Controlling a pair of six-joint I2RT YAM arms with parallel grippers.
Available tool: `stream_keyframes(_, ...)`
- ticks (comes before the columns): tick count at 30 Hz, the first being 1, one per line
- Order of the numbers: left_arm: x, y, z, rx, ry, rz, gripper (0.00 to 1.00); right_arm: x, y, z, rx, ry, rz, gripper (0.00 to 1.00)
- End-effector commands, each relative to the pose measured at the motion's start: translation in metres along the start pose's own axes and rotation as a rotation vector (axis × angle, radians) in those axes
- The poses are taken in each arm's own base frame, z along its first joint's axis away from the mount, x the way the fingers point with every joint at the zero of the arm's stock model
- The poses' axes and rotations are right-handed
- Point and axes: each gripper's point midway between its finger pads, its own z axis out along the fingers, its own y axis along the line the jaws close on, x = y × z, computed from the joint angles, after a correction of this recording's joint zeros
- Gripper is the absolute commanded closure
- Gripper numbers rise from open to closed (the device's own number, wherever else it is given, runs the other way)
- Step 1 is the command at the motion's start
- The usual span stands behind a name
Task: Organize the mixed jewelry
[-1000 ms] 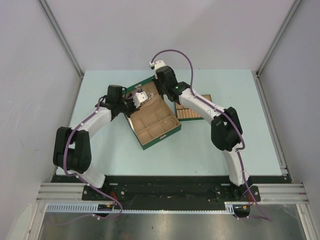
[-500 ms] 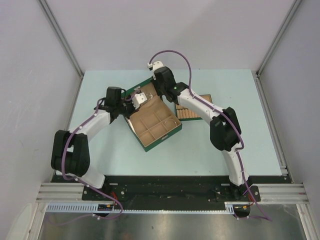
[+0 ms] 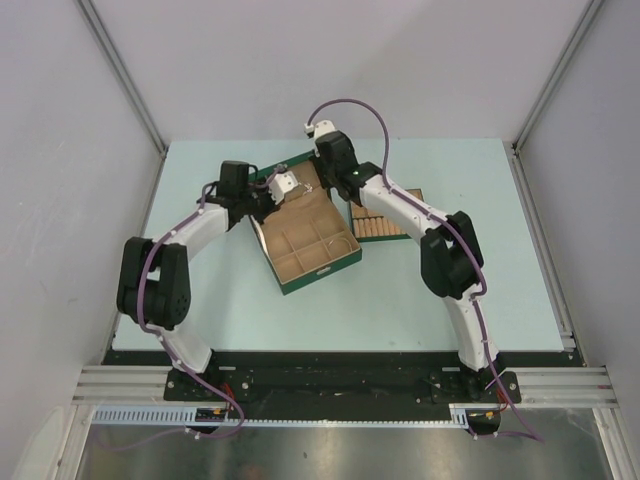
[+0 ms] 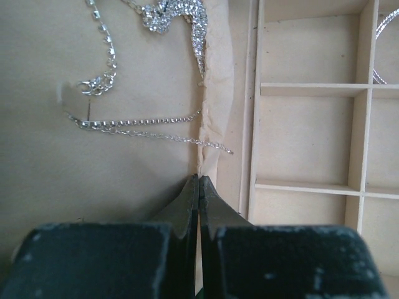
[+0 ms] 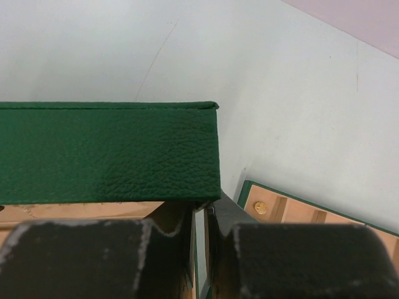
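Not much sorted yet by the look of it. The thin chain necklace [image 4: 134,121] is lying loose on the tan lining inside the open lid [image 5: 109,152] of the green box [image 3: 318,272]. Its sparkly pendant cluster [image 4: 177,15] is up at the far end, and one chain end trails over the hinge crease toward the compartments. A silvery arc at the edge of the left wrist view looks like the bangle [image 4: 386,37], already in a far compartment (only a sliver shows, so that's a guess). The other compartments in view are bare, so the necklace clearly still needs a home. No tiny silver pieces can be picked out anywhere.

The left pincer [image 4: 198,187] has its tips pressed fully together with the edge of the tan lining between them. It's parked at the crease, just short of that stray chain end. The right pincer [image 5: 199,218] is nearly closed and seems to be pinching the lid's rim to prop it up.

The overhead view shows the layout: both arms meet at the lid, and a small slatted tray [image 3: 385,228] sits on the surface [image 3: 450,180] beside the box. It's coarse for jewelry, though, and the left wrist camera shows that more clearly.
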Motion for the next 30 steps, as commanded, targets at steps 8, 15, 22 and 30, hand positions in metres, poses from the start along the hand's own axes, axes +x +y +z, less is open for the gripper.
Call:
stream_keyframes(8,-0.049,0.051,-0.002,-0.126,-0.115,0.053,1.0,0.001,0.003,-0.014,-0.049,-0.003,-0.055,0.71)
stream_keyframes(15,-0.047,0.046,0.001,-0.093,-0.113,0.049,1.0,0.003,0.003,-0.027,-0.09,-0.001,-0.054,0.6)
stream_keyframes(22,-0.043,0.041,0.003,-0.076,-0.104,0.052,1.0,-0.004,0.016,-0.048,-0.178,-0.043,-0.056,0.45)
stream_keyframes(30,-0.042,0.034,0.003,-0.043,-0.11,0.044,1.0,-0.005,0.038,-0.045,-0.326,-0.069,-0.095,0.44)
